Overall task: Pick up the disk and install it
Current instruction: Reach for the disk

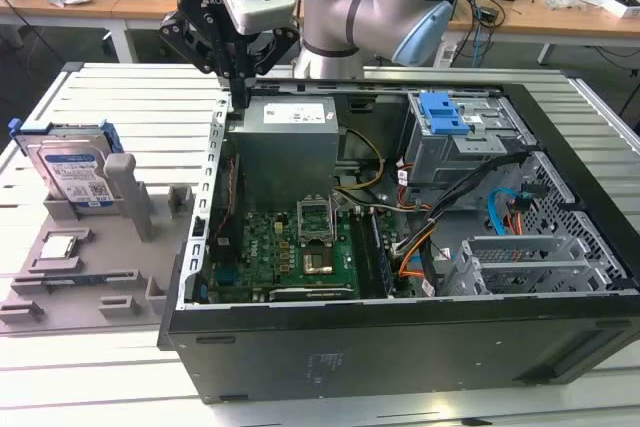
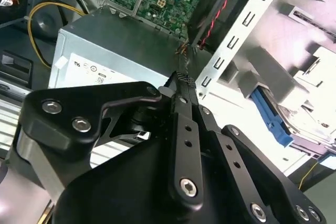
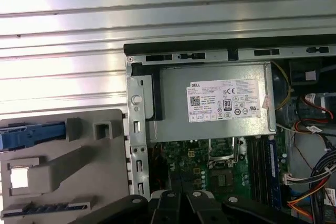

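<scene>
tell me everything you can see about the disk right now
The disk is a flat silver metal drive with a blue-and-white label, framed by a bright blue plastic bracket. It stands on edge, slotted into a grey holder on the exterior view's left of the open computer case. Only the holder touches it; the pincer hangs apart, over the case's edge.

A white label (image 3: 224, 101) with fine print and marks sits on the power supply (image 3: 173, 103). The disk (image 1: 68, 169), at the case's (image 1: 400, 347) nine o'clock in the exterior view, bears a blue-and-white sticker (image 1: 78, 185), unreadable.
</scene>
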